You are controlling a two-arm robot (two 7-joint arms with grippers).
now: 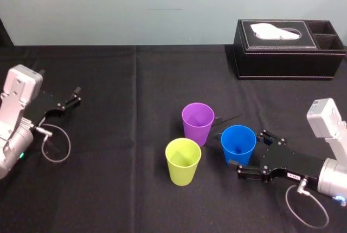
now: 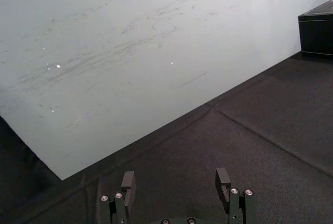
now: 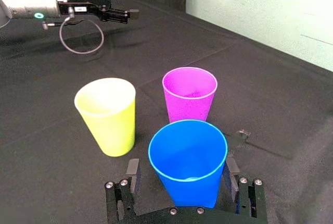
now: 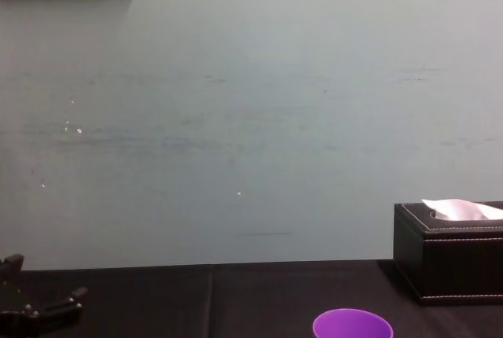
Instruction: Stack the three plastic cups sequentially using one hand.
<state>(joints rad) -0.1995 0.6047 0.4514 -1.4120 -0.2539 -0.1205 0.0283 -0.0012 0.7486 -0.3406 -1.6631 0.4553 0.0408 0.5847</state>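
Fingers (image 3: pixel 133 171) of right gripper (image 3: pixel 181 172) spread wide, blue cup (image 3: pixel 188 151) between them, left gripper (image 1: pixel 73 96) idle

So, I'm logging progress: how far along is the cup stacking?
Nothing stacked yet: the purple cup, blue cup and green cup stand apart. In hand: the right gripper has its open fingers either side of the blue cup. To do: grip it and nest all three. The left gripper sits parked at the left.

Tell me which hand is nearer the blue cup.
Right. The right hand straddles the blue cup, one finger on each side; the left hand sits far off to the robot's left.
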